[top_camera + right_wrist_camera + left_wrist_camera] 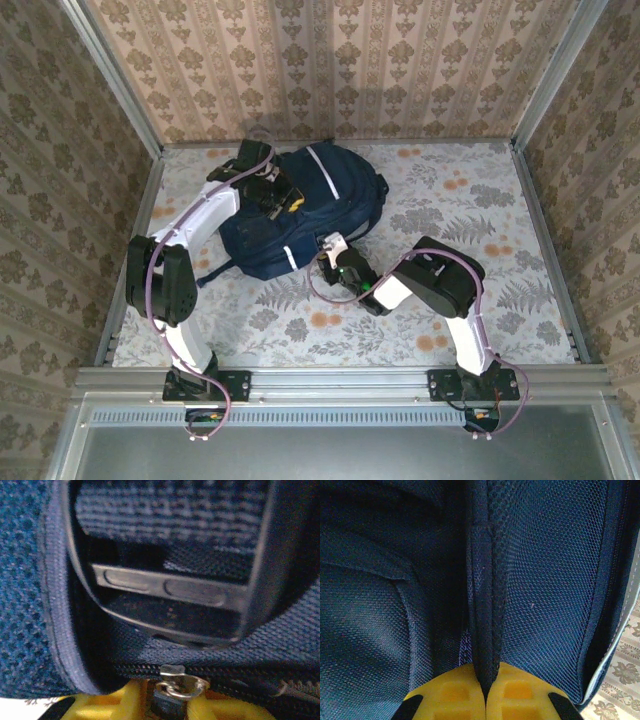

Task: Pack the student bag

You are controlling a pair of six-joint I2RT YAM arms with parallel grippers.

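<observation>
The student bag [330,180], dark navy with a thin white stripe, lies at the back left of the table. My left gripper [283,203] rests on the bag's upper left part. In the left wrist view its yellow fingers [520,690] are shut on a padded mesh ridge [487,605] of the bag. At the bag's near right edge is my right gripper [335,252]. In the right wrist view a metal zipper slider [182,682] with a dark pull tab [170,706] sits between its yellow fingers [117,705], which close on the tab below a dark plastic buckle [170,587].
The floral tablecloth [480,220] spreads to the right of the bag and in front of it. Metal frame posts and patterned walls close in three sides. A metal rail [340,378] runs along the near edge by the arm bases.
</observation>
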